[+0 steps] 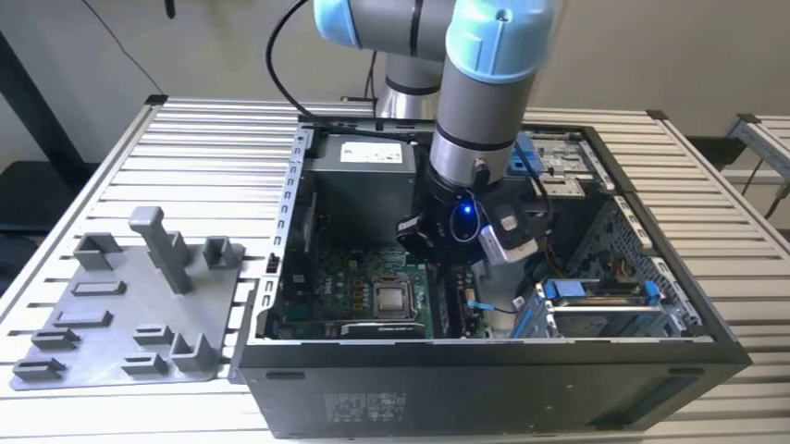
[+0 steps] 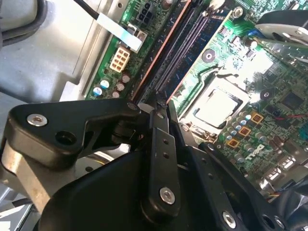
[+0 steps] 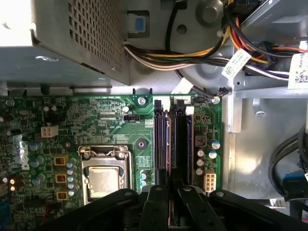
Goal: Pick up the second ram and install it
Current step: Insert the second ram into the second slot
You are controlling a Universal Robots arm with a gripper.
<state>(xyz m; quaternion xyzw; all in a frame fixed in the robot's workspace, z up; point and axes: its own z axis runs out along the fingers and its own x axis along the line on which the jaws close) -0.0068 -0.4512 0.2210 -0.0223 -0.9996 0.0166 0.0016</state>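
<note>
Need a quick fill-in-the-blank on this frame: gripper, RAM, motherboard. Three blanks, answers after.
1. The gripper is inside the open computer ____.
2. In the first wrist view, the gripper sits over the long memory ____.
3. Those lie beside the square, metal-topped ____ on the green motherboard.

Missing words: case; slots; CPU

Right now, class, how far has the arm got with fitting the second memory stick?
Done: the second ram is picked up and inside the case, beside the dark memory stick standing in its slot. In hand: the gripper is shut on it, edge-on over the motherboard slots. Left: seating it fully, which cannot be confirmed, and letting go.
</note>
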